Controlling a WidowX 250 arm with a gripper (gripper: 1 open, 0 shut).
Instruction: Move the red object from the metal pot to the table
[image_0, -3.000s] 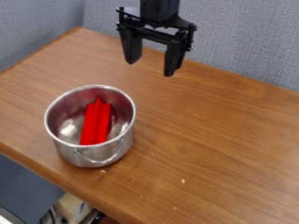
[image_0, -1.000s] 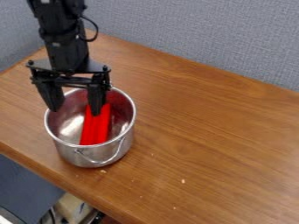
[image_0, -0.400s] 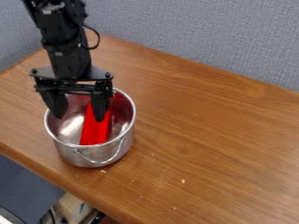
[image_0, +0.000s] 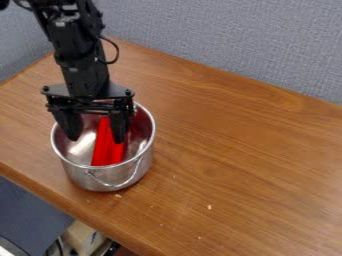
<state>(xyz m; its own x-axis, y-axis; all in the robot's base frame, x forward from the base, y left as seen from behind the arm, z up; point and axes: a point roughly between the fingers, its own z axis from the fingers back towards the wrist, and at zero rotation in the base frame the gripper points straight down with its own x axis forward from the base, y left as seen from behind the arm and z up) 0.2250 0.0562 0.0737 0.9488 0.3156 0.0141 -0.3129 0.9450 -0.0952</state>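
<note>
**Camera view: open fingers lowered into the pot around the red block**

Camera view: a brown wood-grain desk (image_0: 241, 150) with a darker front edge is seen from above and at an angle, with a grey fabric wall behind it. A round, shiny silver steel pot (image_0: 83, 172) with straight sides and a rolled rim is placed near the desk's front left edge. Inside the pot, a bright red, elongated rectangular block (image_0: 107, 142) is leaned against the inner wall, its upper end near the far rim and its lower end toward the pot's floor; its reflection is shown on the polished metal beside it.

A black robot arm is extended down from the upper left corner, and its black gripper (image_0: 91, 132) is pointed straight down over the pot. The fingers (image_0: 63, 128) are spread wide, one at the left side of the pot's opening and the other at the right, both dipped below the rim. The red block is located between them, more toward the right finger. Whether either finger is touching the block cannot be told; nothing is gripped. The rest of the desk surface to the right is shown as bare wood.
</note>
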